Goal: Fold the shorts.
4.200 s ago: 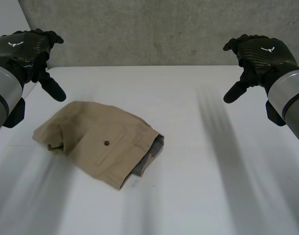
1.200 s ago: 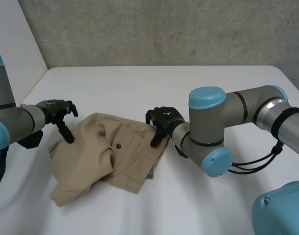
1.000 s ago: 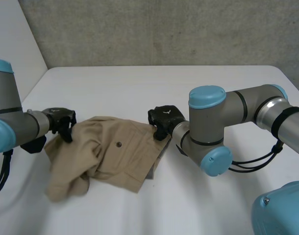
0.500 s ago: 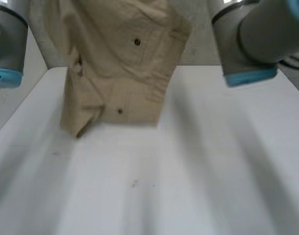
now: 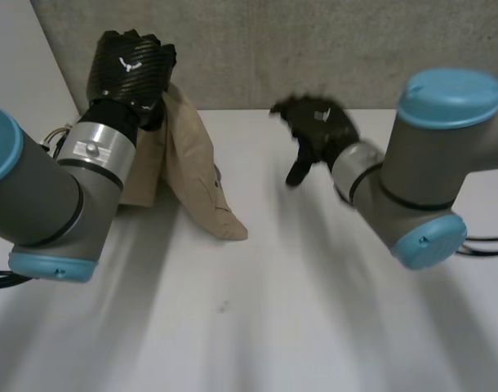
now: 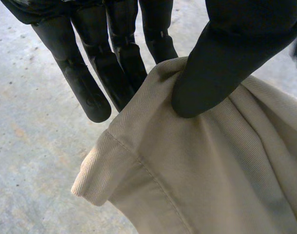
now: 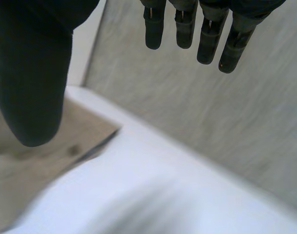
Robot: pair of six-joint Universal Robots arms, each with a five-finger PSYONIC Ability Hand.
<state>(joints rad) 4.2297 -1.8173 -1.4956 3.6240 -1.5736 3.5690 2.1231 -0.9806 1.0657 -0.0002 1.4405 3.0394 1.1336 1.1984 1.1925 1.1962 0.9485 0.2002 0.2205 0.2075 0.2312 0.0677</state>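
The tan shorts hang from my left hand, raised at the left of the head view, and their lower end trails onto the white table. In the left wrist view the thumb pinches a hemmed edge of the shorts against the fingers. My right hand hovers apart from the cloth, to its right, with fingers relaxed and nothing in them. The right wrist view has its fingers and thumb spread wide, with part of the shorts lying beyond the thumb.
A grey concrete wall runs behind the table. A pale panel stands at the back left. The table's near half stretches in front of both arms.
The right hand has let go of the shorts and moved off to the right. The shorts, held spread by both hands before, now hang bunched from the left hand alone.
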